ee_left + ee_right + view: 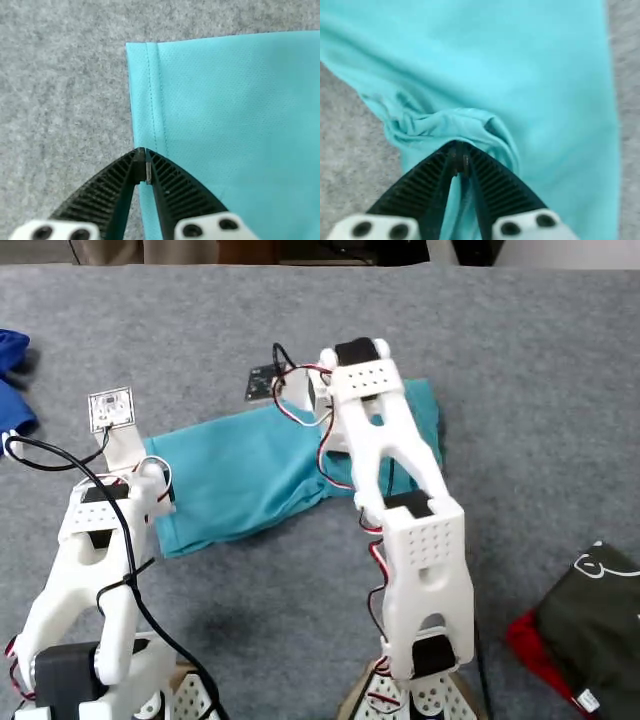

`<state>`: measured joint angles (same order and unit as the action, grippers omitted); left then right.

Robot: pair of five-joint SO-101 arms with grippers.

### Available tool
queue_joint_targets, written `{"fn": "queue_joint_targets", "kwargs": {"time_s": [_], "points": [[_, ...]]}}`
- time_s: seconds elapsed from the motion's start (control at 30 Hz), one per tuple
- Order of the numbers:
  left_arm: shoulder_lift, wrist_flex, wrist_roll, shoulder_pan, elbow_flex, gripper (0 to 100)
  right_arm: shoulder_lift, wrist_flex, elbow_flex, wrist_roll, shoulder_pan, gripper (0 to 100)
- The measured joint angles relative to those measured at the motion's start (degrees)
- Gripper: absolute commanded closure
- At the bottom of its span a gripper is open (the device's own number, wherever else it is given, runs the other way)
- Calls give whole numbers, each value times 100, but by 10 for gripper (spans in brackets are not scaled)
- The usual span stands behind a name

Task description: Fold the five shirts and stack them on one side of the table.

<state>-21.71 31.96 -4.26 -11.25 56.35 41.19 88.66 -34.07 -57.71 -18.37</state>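
Observation:
A teal shirt [245, 475] lies partly folded across the middle of the grey table. My left gripper [141, 167] is shut and empty over the shirt's hemmed left edge [150, 115], the cloth lying flat under its black fingertips. In the high view that arm stands at the shirt's left end [150, 480]. My right gripper [459, 161] is shut on a bunched fold of the teal shirt [520, 75], with wrinkled cloth gathered just beyond the tips. In the high view the right arm reaches over the shirt's right end [355, 390].
A folded dark shirt over a red one [585, 625] lies at the right edge. Blue cloth [12, 375] shows at the far left edge. Grey table surface [520, 420] lies open to the right and at the back.

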Motion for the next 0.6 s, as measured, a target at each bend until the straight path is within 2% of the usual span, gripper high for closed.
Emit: {"fn": "queue_joint_targets", "kwargs": {"time_s": [0.33,0.5,0.6], "points": [[0,0,0,0,0,980,-35,26,-316,141,26,994],[0,0,0,0,0,980,-492,1029,-466,141,290,995],[0,0,0,0,0,980,-853,1231,-369,141,563,995]]}}
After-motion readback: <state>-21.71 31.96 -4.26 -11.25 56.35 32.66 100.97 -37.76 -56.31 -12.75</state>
